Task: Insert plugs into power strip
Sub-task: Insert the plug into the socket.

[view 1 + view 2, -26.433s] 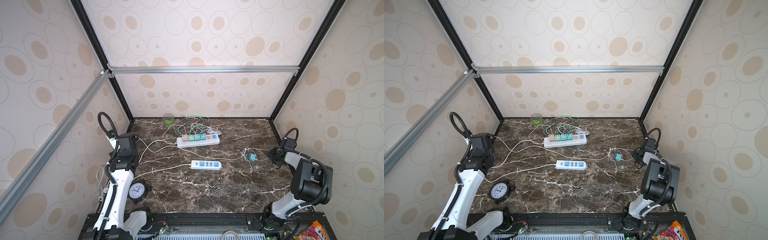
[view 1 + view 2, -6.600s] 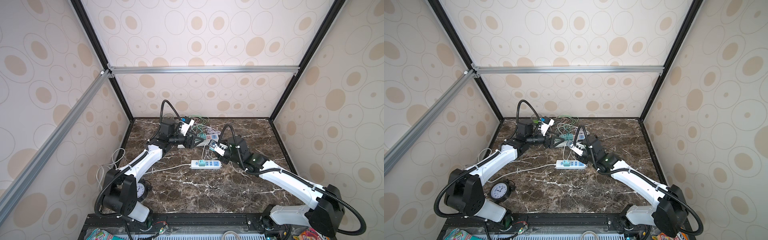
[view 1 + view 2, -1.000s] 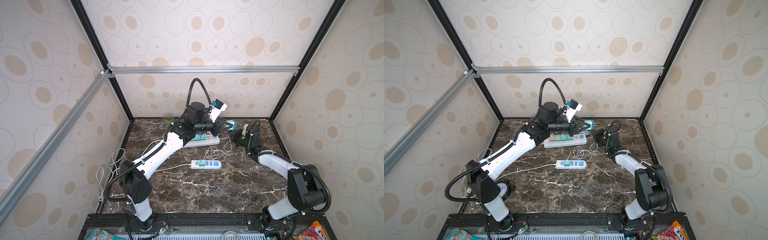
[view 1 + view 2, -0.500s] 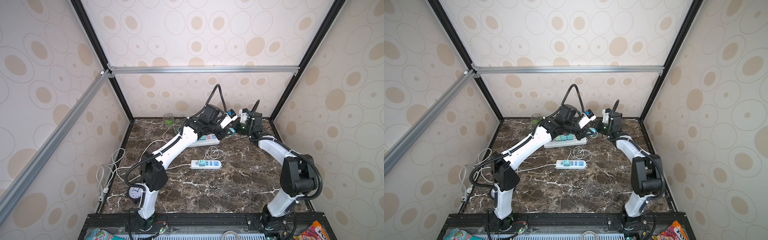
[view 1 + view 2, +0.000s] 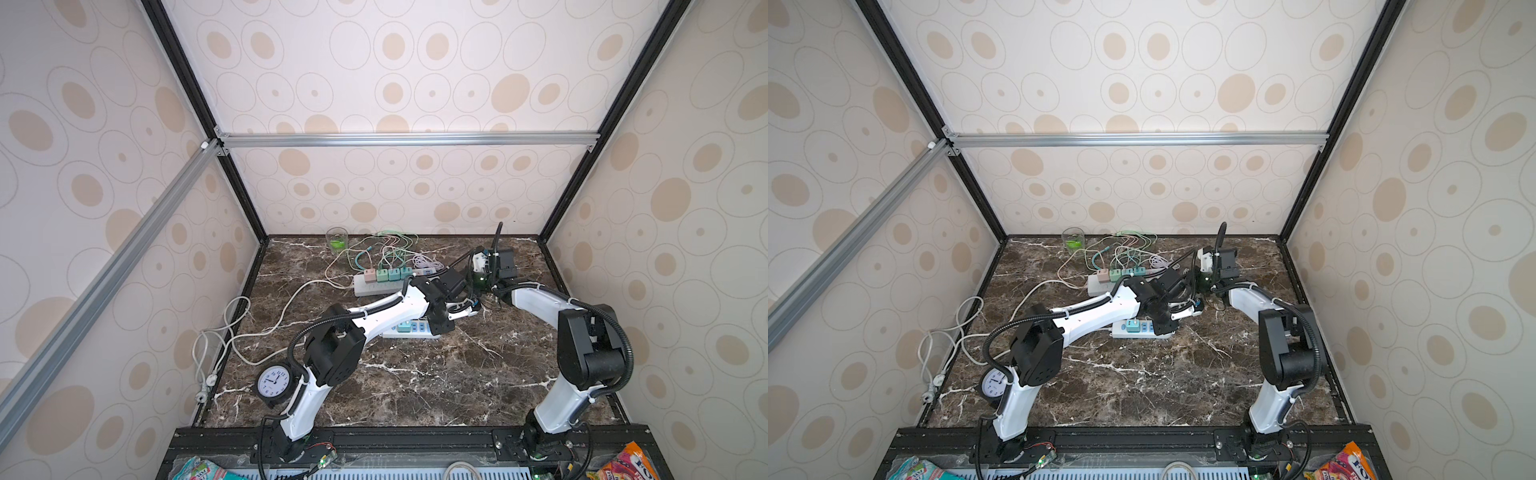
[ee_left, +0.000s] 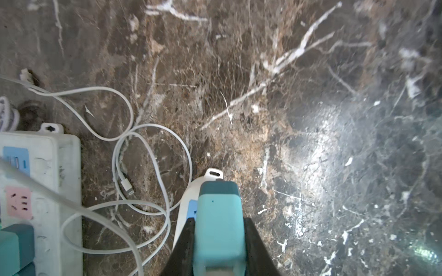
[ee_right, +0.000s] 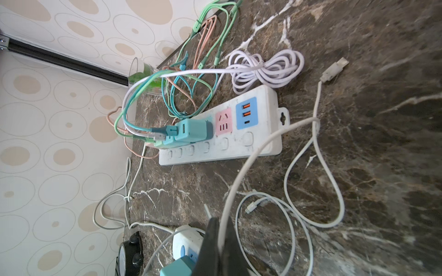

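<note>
Though cube-shaped, teal plug [image 6: 218, 215] has darker cap.

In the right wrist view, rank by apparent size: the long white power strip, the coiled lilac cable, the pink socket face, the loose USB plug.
1. long white power strip
2. coiled lilac cable
3. pink socket face and loose USB plug: about alike, the plug longer but narrower, so unranked.

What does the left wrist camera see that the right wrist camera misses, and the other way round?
Only the left wrist view: the left gripper clamped on a teal plug. Only the right wrist view: the right gripper shut on the white cable, a coiled lilac cable, a clock. Both: the large power strip, that white cable's loops, the marble table.
</note>
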You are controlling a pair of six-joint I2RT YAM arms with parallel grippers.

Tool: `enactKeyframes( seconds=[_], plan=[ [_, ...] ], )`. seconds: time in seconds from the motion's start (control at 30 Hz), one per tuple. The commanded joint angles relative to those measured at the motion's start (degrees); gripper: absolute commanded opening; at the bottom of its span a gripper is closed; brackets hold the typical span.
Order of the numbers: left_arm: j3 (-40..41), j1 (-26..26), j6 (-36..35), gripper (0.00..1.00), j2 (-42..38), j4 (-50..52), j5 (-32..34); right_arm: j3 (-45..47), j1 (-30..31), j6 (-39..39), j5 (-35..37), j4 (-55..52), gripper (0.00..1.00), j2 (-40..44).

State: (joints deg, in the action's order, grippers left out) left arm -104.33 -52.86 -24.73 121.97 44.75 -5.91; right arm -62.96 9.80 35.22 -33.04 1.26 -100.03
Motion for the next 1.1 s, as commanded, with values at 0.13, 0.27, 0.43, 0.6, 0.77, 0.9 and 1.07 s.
enactKeyframes(
  seconds=[0.13, 0.27, 0.43, 0.6, 0.77, 0.9, 1.07],
  plan=[
    [-5.62, -0.32, -5.39, 0.0, 2.68, 7.5, 7.97, 1.59, 0.3, -0.62, -0.28, -0.36, 0.0, -0.84],
    [-8.89, -0.33, -6.19, 0.0, 4.0, 9.92, 8.46, 2.02, 0.26, -0.28, -0.18, -0.11, 0.0, -0.76],
    [-12.32, -0.31, -7.15, 0.0, 4.34, 12.74, 8.03, 1.89, 0.3, -0.07, 0.17, -0.33, 0.0, -1.04],
    [-15.5, -0.31, -8.93, 0.0, 4.54, 16.08, 7.5, 1.17, 0.39, -0.17, -0.69, -0.82, 0.0, -1.22],
    [-18.79, -0.33, -9.18, 0.0, 5.49, 17.96, 6.73, 1.0, 0.7, -0.41, -0.72, -0.97, 0.0, -1.22],
    [-21.62, -0.38, -8.59, 0.0, 8.86, 20.5, 8.55, 0.55, 0.74, -0.45, -1.22, -1.23, 0.0, -1.73],
    [-24.44, -0.31, -8.05, 0.0, 10.95, 21.97, 7.19, -0.28, 0.74, -1.55, -1.08, -2.78, 0.0, -2.02]
  ],
)
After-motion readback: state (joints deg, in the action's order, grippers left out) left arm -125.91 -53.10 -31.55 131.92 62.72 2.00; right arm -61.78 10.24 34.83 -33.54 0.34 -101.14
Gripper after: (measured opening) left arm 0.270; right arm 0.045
